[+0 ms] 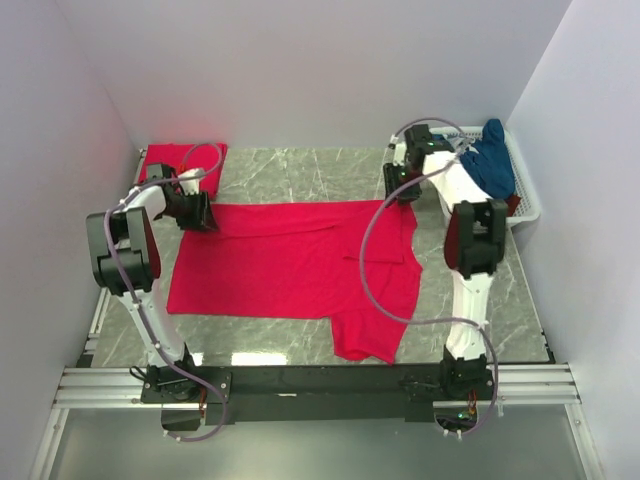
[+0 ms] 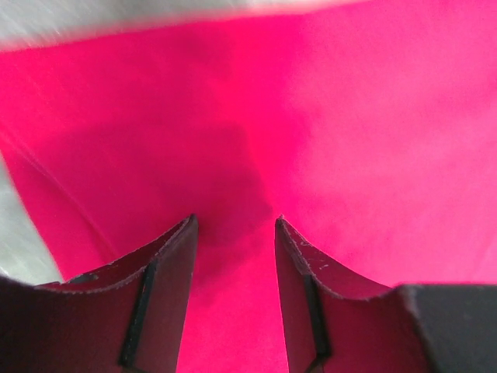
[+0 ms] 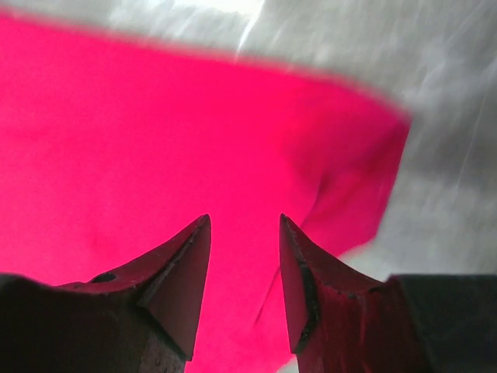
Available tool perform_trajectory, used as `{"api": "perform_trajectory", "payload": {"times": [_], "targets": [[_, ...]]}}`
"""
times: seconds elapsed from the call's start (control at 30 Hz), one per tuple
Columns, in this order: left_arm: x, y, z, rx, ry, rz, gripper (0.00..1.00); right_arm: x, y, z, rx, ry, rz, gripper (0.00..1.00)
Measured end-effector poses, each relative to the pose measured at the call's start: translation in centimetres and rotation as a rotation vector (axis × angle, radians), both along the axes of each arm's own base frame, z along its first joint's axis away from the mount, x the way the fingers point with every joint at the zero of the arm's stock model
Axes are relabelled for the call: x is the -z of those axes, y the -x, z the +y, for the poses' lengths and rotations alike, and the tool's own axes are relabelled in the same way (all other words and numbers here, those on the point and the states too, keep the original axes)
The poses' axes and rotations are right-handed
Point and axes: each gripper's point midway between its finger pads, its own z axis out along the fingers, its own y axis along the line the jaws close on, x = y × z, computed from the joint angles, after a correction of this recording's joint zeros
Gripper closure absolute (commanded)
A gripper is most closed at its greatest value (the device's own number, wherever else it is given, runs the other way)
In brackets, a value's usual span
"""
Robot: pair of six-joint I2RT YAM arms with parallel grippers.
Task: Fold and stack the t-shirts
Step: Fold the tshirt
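A bright red cloth t-shirt [image 1: 290,265] lies flat on the grey marble surface [image 1: 300,170], left jaws and right jaws both spread over its far corners, apparently poised to pinch for a fold, a folded red shirt [image 1: 180,160] beyond.

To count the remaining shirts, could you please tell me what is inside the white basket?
A navy blue t-shirt lies in the white basket, darker red cloth showing beneath it; anything deeper is covered.

Bare table [image 1: 300,165] lies open between folded shirt [image 1: 185,157] and basket [image 1: 528,205].
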Motion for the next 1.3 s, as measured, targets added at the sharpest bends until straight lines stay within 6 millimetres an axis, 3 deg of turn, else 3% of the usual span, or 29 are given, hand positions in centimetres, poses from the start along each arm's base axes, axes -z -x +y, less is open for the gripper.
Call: {"api": "perform_trajectory", "payload": {"times": [0.17, 0.27, 0.37, 0.53, 0.63, 0.7, 0.77, 0.93, 1.13, 1.3], "targets": [[-2.9, 3.9, -2.9, 0.143, 0.031, -0.064, 0.47, -3.9, 5.4, -0.3, 0.008, -0.132, 0.015, 0.58], [-6.8, 5.0, -7.8, 0.291, 0.061, -0.173, 0.47, -4.0, 7.9, -0.3, 0.016, -0.196, 0.058, 0.58], [-9.4, 6.3, -15.0, 0.465, 0.123, -0.268, 0.45, -2.2, 10.0, -0.4, 0.034, -0.240, 0.135, 0.58], [-9.6, 9.9, -25.8, 0.643, 0.231, -0.258, 0.40, 0.2, 12.3, -0.7, 0.074, -0.274, 0.231, 0.57], [-8.5, 10.9, -30.4, 0.679, 0.288, -0.200, 0.40, 0.6, 12.4, -0.7, 0.086, -0.289, 0.239, 0.56], [-7.5, 10.6, -32.3, 0.672, 0.315, -0.161, 0.40, 0.8, 12.2, -0.8, 0.091, -0.296, 0.240, 0.56], [-6.1, 9.9, -33.9, 0.652, 0.339, -0.121, 0.40, 1.2, 12.1, -0.7, 0.095, -0.301, 0.240, 0.55], [-3.6, 9.7, -35.8, 0.603, 0.365, -0.031, 0.39, 2.8, 12.6, -0.7, 0.109, -0.302, 0.275, 0.55], [-2.8, 9.8, -37.2, 0.582, 0.383, 0.005, 0.39, 4.8, 13.9, -0.9, 0.122, -0.291, 0.336, 0.55], [-2.8, 9.6, -37.9, 0.579, 0.386, 0.006, 0.38, 5.0, 14.2, -1.0, 0.126, -0.283, 0.346, 0.53]]}}
